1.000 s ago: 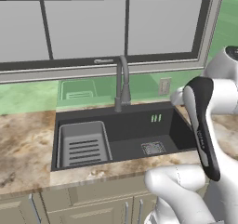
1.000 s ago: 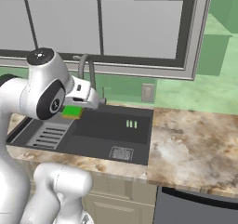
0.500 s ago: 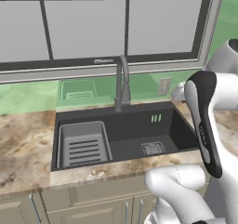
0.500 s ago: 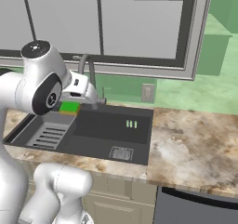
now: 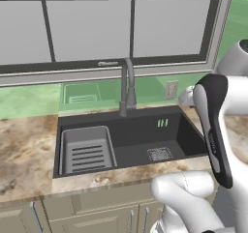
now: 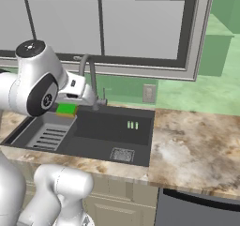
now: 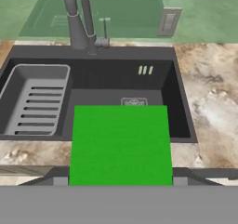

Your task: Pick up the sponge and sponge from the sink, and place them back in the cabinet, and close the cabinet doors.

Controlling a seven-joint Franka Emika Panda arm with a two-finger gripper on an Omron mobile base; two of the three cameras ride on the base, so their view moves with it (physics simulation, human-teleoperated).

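Note:
My gripper (image 7: 119, 180) is shut on a sponge (image 7: 121, 144) with a bright green top, held by its two sides above the sink's front edge. In the right base view the same sponge (image 6: 66, 109) hangs under the white hand, over the sink's back left corner beside the faucet (image 6: 91, 84). The black sink (image 5: 191, 138) holds a grey slotted rack (image 5: 87, 150) on its left and a square drain (image 5: 159, 154). Nothing else lies in the basin (image 7: 174, 93). The other sponge is out of view.
A marble-patterned counter (image 6: 197, 145) runs on both sides of the sink, with a green backsplash and a wide window behind it. The gooseneck faucet (image 5: 127, 87) rises at the sink's back edge. Beige cabinet doors (image 5: 97, 212) sit below the counter.
The arm has risen slightly and drifted a little left in the right base view, carrying the green sponge with it. The grip has not changed.

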